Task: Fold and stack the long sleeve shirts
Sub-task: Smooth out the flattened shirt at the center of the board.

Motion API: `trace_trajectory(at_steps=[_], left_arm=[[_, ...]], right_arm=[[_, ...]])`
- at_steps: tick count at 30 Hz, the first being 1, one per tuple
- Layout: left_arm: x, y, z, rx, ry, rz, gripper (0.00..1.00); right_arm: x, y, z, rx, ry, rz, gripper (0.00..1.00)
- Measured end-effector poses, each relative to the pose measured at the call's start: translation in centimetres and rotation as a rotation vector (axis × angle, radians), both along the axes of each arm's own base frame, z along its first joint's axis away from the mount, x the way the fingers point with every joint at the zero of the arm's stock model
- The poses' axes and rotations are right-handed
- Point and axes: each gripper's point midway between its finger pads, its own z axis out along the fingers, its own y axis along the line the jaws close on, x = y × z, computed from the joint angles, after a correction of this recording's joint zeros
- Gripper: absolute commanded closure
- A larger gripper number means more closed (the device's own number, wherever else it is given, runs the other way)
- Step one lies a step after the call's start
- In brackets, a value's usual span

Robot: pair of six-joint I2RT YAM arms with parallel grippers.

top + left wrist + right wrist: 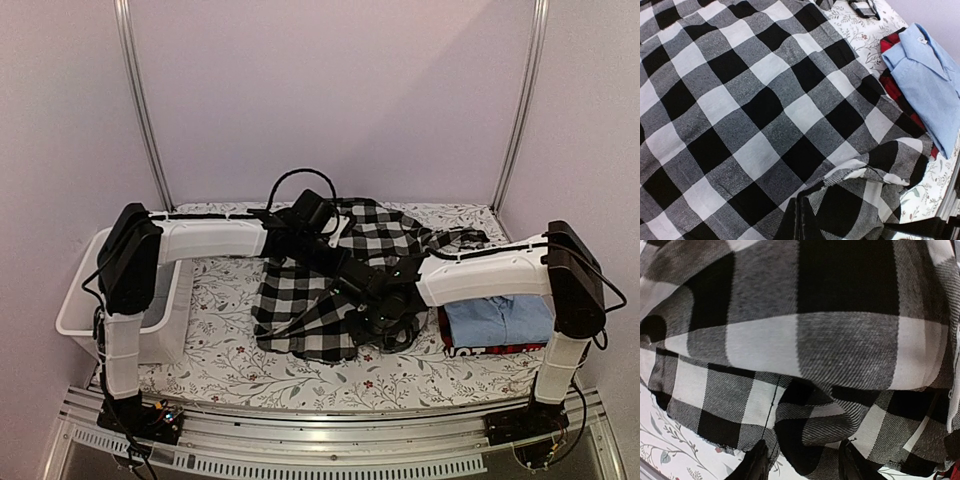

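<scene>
The black-and-white checked shirt (300, 305) lies rumpled mid-table and fills the left wrist view (755, 110) and the right wrist view (815, 340). My left gripper (338, 255) hangs over its far part, its fingers (801, 220) pressed together on a bunched fold of it. My right gripper (385, 322) is at the shirt's near right edge. It stands open (804, 462) with a loose fold between its fingers. The light blue collared shirt (500, 318) (930, 80) lies folded on the red-and-black shirt (490, 350) (897, 92) at the right.
A white plastic tub (78, 305) stands at the table's left edge under the left arm. A floral cloth (230, 365) covers the table. Black cables loop above the left wrist (290, 180). The metal rail (320, 445) runs along the near edge.
</scene>
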Motion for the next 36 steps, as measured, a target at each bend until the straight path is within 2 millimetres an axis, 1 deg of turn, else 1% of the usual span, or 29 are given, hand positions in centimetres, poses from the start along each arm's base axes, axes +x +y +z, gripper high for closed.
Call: trace_trajectory(at_steps=[2, 3, 5, 7, 8, 9, 10, 13, 16, 18, 22, 24, 25, 27, 29, 31, 32, 33, 36], left_arm=[[0.0, 0.0, 0.0, -0.001, 0.001, -0.001, 1.00], [-0.1, 0.0, 0.0, -0.001, 0.001, -0.002, 1.00], [-0.1, -0.1, 0.0, -0.003, 0.002, -0.004, 1.00], [-0.1, -0.1, 0.0, -0.004, 0.001, -0.004, 1.00], [-0.1, -0.1, 0.0, -0.005, 0.001, -0.004, 1.00], [-0.1, -0.2, 0.1, -0.006, 0.001, -0.005, 1.00], [-0.1, -0.1, 0.1, -0.007, 0.002, -0.005, 1.00], [-0.2, -0.2, 0.0, -0.011, 0.007, -0.010, 1.00], [-0.2, -0.1, -0.1, -0.012, 0.012, -0.011, 1.00], [-0.2, 0.0, -0.2, -0.012, 0.013, -0.011, 1.00], [-0.3, 0.1, -0.5, -0.008, 0.018, -0.011, 1.00], [-0.3, 0.1, -0.5, -0.008, 0.019, -0.011, 1.00], [-0.3, 0.1, -0.5, -0.009, 0.019, -0.012, 1.00], [-0.3, 0.1, -0.5, -0.010, 0.020, -0.013, 1.00], [-0.3, 0.1, -0.5, -0.012, 0.022, -0.015, 1.00], [-0.4, 0.0, -0.5, -0.013, 0.024, -0.017, 1.00], [-0.4, 0.0, -0.5, -0.014, 0.025, -0.018, 1.00], [-0.4, 0.0, -0.5, -0.015, 0.026, -0.019, 1.00], [-0.4, 0.0, -0.5, -0.016, 0.027, -0.021, 1.00]], right_arm=[[0.1, -0.3, -0.4, -0.009, 0.000, -0.026, 0.49], [0.2, -0.3, -0.5, -0.007, -0.002, -0.034, 0.53], [0.3, -0.1, -0.4, 0.009, -0.007, -0.048, 0.66], [0.5, 0.1, -0.3, 0.022, -0.014, -0.058, 0.86], [0.5, 0.2, -0.3, 0.026, -0.017, -0.057, 0.94], [0.6, 0.2, -0.4, 0.031, -0.018, -0.069, 0.99], [0.6, 0.1, -0.6, 0.029, -0.018, -0.070, 1.00], [0.2, -0.6, -1.2, 0.019, -0.012, -0.074, 1.00], [-0.5, -1.4, -0.9, 0.025, -0.005, -0.065, 1.00], [-0.9, -1.7, 0.1, 0.057, -0.009, -0.049, 1.00], [-1.5, -1.6, 3.8, 0.197, -0.029, -0.004, 1.00], [-1.9, -1.5, 5.2, 0.279, -0.024, 0.024, 1.00], [-2.0, -1.7, 5.5, 0.307, -0.019, 0.034, 0.97], [-2.3, -1.9, 5.5, 0.338, 0.001, 0.050, 0.83], [-2.8, -2.1, 4.6, 0.339, 0.033, 0.067, 0.63], [-3.2, -2.2, 3.6, 0.324, 0.064, 0.077, 0.50], [-3.3, -2.3, 3.0, 0.313, 0.073, 0.077, 0.47], [-3.4, -2.3, 2.6, 0.301, 0.083, 0.077, 0.47], [-3.4, -3.0, 1.3, 0.249, 0.093, 0.065, 0.53]])
